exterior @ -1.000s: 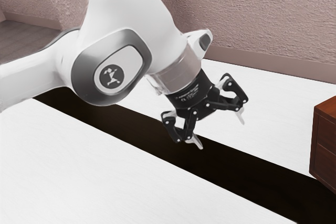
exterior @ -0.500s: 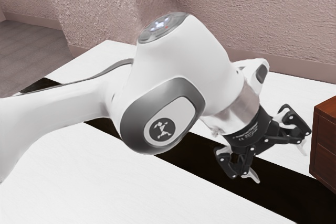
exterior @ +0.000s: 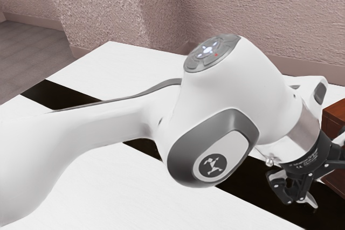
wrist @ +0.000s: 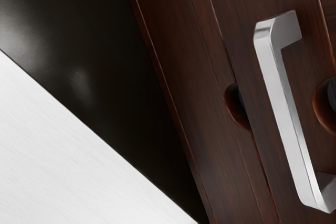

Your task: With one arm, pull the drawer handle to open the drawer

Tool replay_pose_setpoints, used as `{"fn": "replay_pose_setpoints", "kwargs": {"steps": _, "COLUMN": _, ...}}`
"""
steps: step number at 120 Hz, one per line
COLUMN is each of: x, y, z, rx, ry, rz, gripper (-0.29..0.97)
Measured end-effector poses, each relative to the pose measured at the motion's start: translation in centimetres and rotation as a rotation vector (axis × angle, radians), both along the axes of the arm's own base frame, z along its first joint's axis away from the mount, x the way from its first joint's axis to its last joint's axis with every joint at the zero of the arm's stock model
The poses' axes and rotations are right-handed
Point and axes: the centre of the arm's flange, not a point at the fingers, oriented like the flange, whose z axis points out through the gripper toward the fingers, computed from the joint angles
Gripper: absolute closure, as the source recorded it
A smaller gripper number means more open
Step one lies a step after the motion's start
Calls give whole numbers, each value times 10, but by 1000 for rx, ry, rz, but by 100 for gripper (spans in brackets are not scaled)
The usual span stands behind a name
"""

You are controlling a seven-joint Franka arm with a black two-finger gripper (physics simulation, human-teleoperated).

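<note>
One black gripper (exterior: 322,179), fingers spread, hovered before the dark wooden drawer (wrist: 210,66) at the exterior view's right edge. Its silver handle (wrist: 286,114) was ungrasped and the approach was apparently under way. Next, the fingers likely needed to straddle the bar, then close.

Drawer front (wrist: 199,77): dark red-brown wood, smooth, a bit shiny. Handle (wrist: 281,103): bright silver metal, smooth. Table (wrist: 47,171): white, matt, w/ fine lines; its black strip (wrist: 79,40) is glossy. Arm (exterior: 253,95): shiny white plastic w/ grey parts. Wall (exterior: 108,4), at 12 o'clock of arm: rough, pink.
</note>
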Motion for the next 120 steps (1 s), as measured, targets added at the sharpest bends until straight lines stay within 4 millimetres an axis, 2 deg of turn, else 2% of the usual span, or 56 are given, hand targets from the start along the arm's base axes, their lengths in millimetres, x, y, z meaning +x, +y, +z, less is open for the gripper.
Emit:
{"fn": "replay_pose_setpoints", "kwargs": {"steps": 48, "x": 29, "y": -30, "z": -12, "rx": -19, "ry": -19, "rz": 2, "gripper": 0}}
{"fn": "replay_pose_setpoints", "kwargs": {"steps": 75, "x": 51, "y": -34, "z": -26, "rx": -17, "ry": -16, "rz": 19, "gripper": 0}}
{"fn": "replay_pose_setpoints", "kwargs": {"steps": 120, "x": 67, "y": -32, "z": -40, "rx": -10, "ry": -9, "rz": 36, "gripper": 0}}
